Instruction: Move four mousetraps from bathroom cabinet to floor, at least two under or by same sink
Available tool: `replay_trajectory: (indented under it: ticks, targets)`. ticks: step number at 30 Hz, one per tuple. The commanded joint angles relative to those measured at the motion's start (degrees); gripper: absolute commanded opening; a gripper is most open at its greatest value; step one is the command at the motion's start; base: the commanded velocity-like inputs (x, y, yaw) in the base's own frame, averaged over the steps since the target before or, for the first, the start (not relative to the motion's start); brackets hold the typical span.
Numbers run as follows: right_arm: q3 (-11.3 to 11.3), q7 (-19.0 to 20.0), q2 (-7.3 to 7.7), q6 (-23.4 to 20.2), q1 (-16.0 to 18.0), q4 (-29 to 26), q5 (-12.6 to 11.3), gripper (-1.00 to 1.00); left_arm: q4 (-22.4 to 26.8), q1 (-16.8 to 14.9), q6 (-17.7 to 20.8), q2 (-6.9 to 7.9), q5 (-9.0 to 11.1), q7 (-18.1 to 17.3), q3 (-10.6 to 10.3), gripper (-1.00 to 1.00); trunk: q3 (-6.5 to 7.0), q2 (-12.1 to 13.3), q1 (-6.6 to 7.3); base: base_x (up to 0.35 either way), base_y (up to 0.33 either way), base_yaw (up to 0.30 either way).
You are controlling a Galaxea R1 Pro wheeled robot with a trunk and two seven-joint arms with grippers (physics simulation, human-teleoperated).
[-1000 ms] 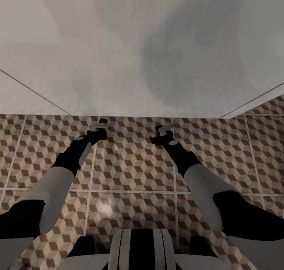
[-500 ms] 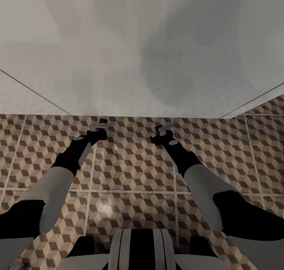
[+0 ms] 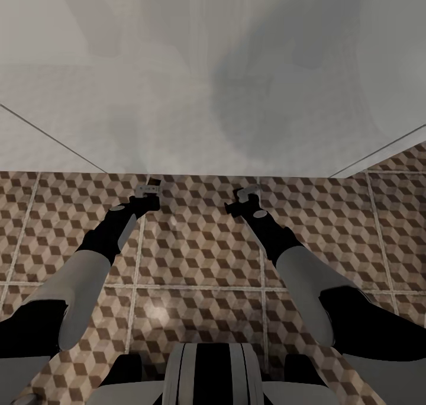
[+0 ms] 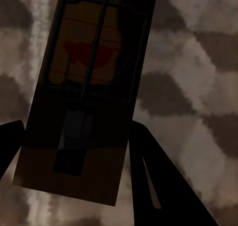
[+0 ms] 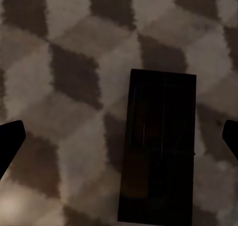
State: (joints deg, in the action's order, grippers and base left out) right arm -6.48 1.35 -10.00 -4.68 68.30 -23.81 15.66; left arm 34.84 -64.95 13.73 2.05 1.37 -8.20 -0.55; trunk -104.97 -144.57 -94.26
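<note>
Two traps are what I'm working with here, one at each pincer, low over the floor (image 3: 201,257) beneath the sink (image 3: 177,97). Almost nothing has moved in the last second; the right pincer (image 3: 247,196) has only crept a touch, its tips now wide apart. Through the right wrist camera its trap (image 5: 158,151) looks flat on the tiles, fingers clear on both sides, so I judge it released, though it is too dark there to be sure it is fully settled. The left pincer (image 3: 149,189) has its fingers hard against the other trap (image 4: 84,97), gripping it as far as I can tell. That means one trap placed by the sink, the left one next to let go.
</note>
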Motion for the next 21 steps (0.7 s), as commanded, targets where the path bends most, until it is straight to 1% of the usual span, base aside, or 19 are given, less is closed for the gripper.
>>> replay_trajectory:
  ticks: [1,16,21]
  targets:
    - [-0.02,0.14,0.0,-0.39,-0.01,-0.13,0.6,1.0,0.09,0.0,0.33,0.04,-0.08,-0.02,-0.07,-1.0,-0.03,-0.01,0.01,0.0,0.0,0.0]
    - [-0.05,0.15,0.0,-0.33,-0.03,-0.15,0.61,1.0,-0.22,0.0,0.33,0.06,-0.14,0.02,-0.06,-1.0,-0.03,-0.01,0.01,0.0,0.0,0.0]
    - [-0.1,0.15,0.0,-0.33,-0.02,-0.14,0.61,1.0,-1.1,0.0,0.3,0.07,-0.15,0.02,-0.07,-1.0,-0.03,-0.01,0.01,0.0,0.0,0.0]
